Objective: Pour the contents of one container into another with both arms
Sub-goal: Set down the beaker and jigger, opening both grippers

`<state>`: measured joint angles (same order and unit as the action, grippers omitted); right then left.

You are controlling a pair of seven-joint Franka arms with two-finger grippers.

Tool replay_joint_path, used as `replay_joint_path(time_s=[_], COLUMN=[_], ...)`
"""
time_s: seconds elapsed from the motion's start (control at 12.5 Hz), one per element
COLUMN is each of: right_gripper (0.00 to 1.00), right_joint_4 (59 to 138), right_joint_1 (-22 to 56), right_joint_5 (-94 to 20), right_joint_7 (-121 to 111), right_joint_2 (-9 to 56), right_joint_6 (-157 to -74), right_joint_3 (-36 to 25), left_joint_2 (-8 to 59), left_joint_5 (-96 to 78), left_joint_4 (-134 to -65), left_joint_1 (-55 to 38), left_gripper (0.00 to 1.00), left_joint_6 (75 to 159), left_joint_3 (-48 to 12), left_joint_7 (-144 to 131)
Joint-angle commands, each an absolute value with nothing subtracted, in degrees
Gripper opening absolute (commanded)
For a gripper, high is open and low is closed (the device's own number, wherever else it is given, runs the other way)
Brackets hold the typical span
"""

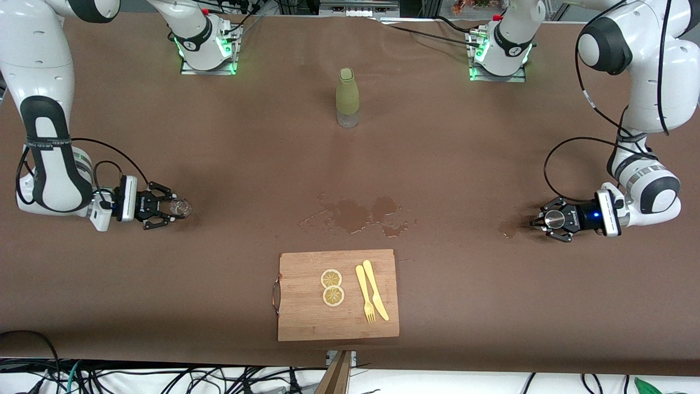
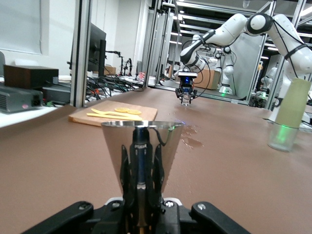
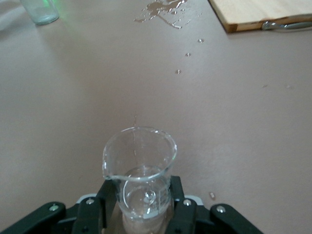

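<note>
My right gripper (image 1: 167,210) is shut on the small clear glass (image 1: 180,207), low over the table at the right arm's end. In the right wrist view the glass (image 3: 141,168) stands upright between the fingers (image 3: 181,202) with a little clear liquid in its bottom. My left gripper (image 1: 541,220) is shut on the steel jigger (image 1: 556,218), low over the table at the left arm's end. The jigger's upper cone (image 2: 142,144) fills the left wrist view, upright, with the black fingers (image 2: 127,170) closed on its waist. That view also shows the right gripper (image 2: 185,95) far off.
A tall bottle with an olive-green sleeve (image 1: 347,97) stands mid-table toward the bases. Wet patches (image 1: 361,213) darken the brown cloth at the middle, and a small one (image 1: 508,230) lies by the left gripper. A wooden cutting board (image 1: 306,323) carries lemon slices (image 1: 332,287) and yellow cutlery (image 1: 372,297).
</note>
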<state>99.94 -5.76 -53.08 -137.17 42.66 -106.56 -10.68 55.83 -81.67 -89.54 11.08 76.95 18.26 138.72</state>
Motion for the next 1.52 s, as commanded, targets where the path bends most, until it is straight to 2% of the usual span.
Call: replay_joint_path(time_s=[0.0, 0.08, 0.16, 0.24, 0.48, 0.72, 0.8, 1.2, 1.36, 1.44], right_gripper=[0.24, 0.38, 0.83, 1.00, 1.00, 1.00, 1.00, 1.00, 1.00, 1.00], right_joint_4=[99.6, 99.6, 99.6, 99.6, 99.2, 97.4, 96.2, 96.4, 96.9, 97.4], right_joint_1=[-6.7, -6.7, -6.7, -6.7, -6.7, -6.6, -6.7, -6.9, -5.8, -4.6], right_joint_5=[-54.1, -54.1, -54.1, -54.0, -53.0, -49.7, -47.0, -37.5, -37.1, -35.3], right_joint_7=[-138.6, -138.6, -138.2, -137.9, -137.5, -136.8, -135.3, -111.9, -100.5, -94.2], right_joint_2=[42.8, 42.9, 42.9, 43.0, 42.5, 41.7, 41.1, 32.2, 29.1, 27.1], right_joint_6=[-106.0, -105.9, -105.8, -104.9, -103.0, -100.1, -98.8, -97.9, -97.4, -97.4], right_joint_3=[-9.9, -9.9, -9.9, -9.9, -10.9, -14.5, -15.1, -15.2, -15.1, -15.1], left_joint_2=[56.8, 57.1, 57.3, 57.7, 57.9, 58.2, 58.2, 59.2, 59.2, 59.2], left_joint_5=[-80.5, -80.7, -80.8, -80.8, -80.5, -80.3, -80.3, -80.2, -80.2, -80.2], left_joint_4=[-90.2, -90.3, -91.0, -91.8, -92.4, -92.5, -92.5, -92.4, -92.4, -92.4], left_joint_1=[11.0, 10.9, 10.9, 10.9, 11.0, 11.0, 11.0, 11.0, 11.0, 11.0], left_gripper=[0.00, 0.00, 0.00, 0.00, 0.00, 0.00, 0.07, 0.08, 0.17, 0.27], left_joint_6=[76.6, 76.1, 74.7, 73.9, 72.8, 72.8, 72.8, 72.9, 72.9, 73.0], left_joint_3=[18.1, 18.1, 17.9, 17.8, 17.8, 17.8, 17.8, 17.8, 17.8, 17.8], left_joint_7=[143.1, 144.8, 146.6, 147.9, 150.0, 150.0, 150.0, 151.6, 151.7, 151.7])
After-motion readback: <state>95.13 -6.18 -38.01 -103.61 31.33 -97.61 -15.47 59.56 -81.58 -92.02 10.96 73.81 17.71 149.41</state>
